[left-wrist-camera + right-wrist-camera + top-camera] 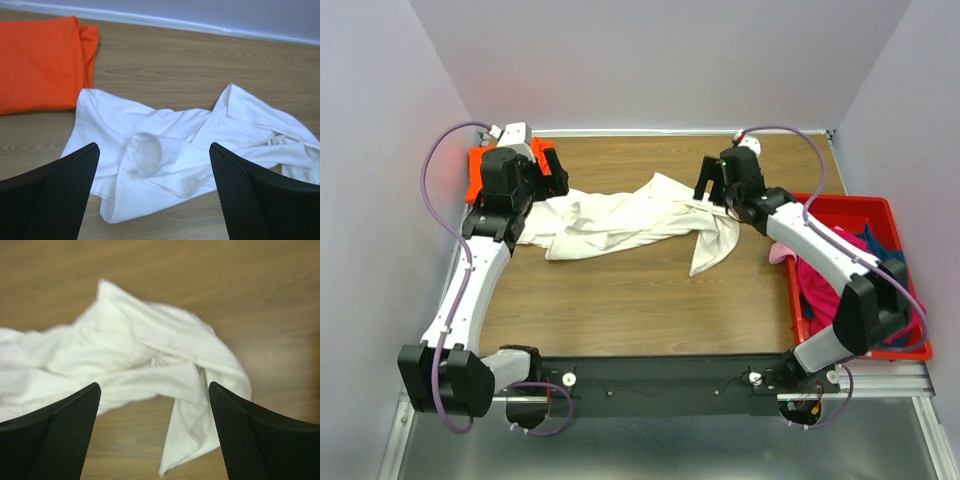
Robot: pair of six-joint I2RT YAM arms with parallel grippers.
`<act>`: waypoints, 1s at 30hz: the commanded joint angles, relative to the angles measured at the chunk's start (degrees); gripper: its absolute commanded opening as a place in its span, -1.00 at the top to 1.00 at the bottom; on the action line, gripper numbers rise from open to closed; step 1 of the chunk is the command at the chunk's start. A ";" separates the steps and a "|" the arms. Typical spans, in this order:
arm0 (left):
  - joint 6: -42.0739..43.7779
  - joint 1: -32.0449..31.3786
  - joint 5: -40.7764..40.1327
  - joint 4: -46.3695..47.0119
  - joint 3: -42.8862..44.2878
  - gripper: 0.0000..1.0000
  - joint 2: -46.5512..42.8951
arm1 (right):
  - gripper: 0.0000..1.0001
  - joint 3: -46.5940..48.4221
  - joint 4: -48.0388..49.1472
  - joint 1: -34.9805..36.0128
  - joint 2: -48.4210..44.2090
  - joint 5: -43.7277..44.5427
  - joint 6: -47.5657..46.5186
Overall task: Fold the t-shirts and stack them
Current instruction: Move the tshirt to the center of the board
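A cream-white t-shirt (pixel 630 222) lies crumpled across the middle of the wooden table; it also shows in the left wrist view (pixel 165 150) and the right wrist view (pixel 140 360). A folded orange t-shirt (pixel 478 172) lies at the back left, seen too in the left wrist view (pixel 40 62). My left gripper (pixel 552 182) hovers open and empty over the white shirt's left end (pixel 155 200). My right gripper (pixel 712 188) hovers open and empty over its right end (pixel 155 440). Magenta, pale pink and dark blue shirts (pixel 830 275) lie in the bin.
A rigid red plastic bin (pixel 888 215) stands at the table's right edge under my right arm. White walls close the back and both sides. The wooden table (pixel 650 300) shows bare in front of the shirt.
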 commanded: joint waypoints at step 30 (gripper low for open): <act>6.87 0.03 7.72 -0.71 -1.77 -0.36 28.64 | -0.68 -8.11 -3.44 0.11 10.96 -17.91 -0.39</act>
